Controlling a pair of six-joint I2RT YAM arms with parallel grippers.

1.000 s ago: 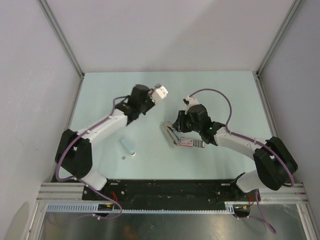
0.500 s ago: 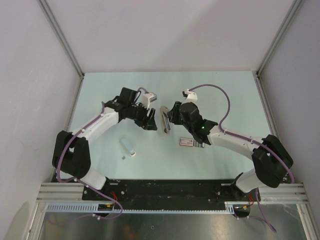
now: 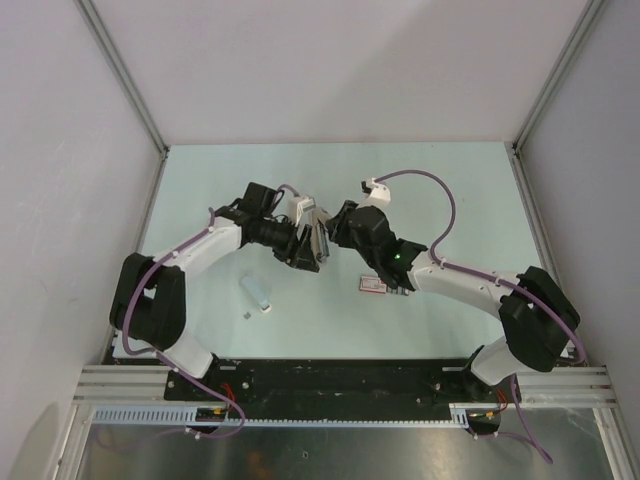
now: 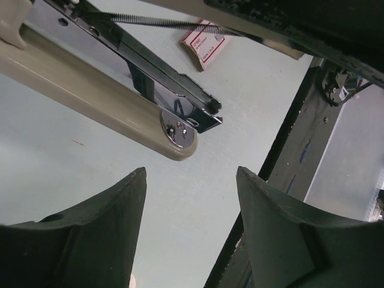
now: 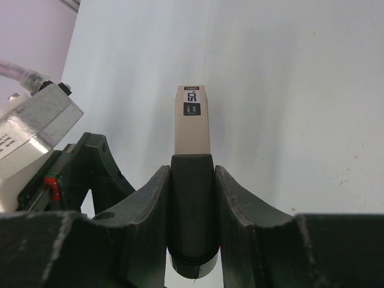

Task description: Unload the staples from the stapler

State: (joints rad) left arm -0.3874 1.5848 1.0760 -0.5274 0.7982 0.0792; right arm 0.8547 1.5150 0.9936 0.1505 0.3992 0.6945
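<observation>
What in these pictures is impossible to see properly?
- Staples inside the stapler: the left wrist view shows only its metal channel's outside.
- Stapler's rear: cut off by that view's top-left edge.
- Stapler's gripped sides, right wrist view: covered by the right gripper.
- Tiny speck on the table, top view: too small to identify.
- Box lettering: blurred.

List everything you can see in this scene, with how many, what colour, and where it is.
stapler: one, cream-white with dark and shiny metal parts, hinged open, held over the table's middle
staples: several grey strips, on the table beside the box, and one tiny grey piece by the blue piece's near end
blue piece: one, pale translucent blue, lying near-left of middle
box: one, pink and white, flat on the table beside the right arm
table: one, pale green
left gripper: one, black, open, facing the stapler
right gripper: one, black, shut on the stapler
</observation>
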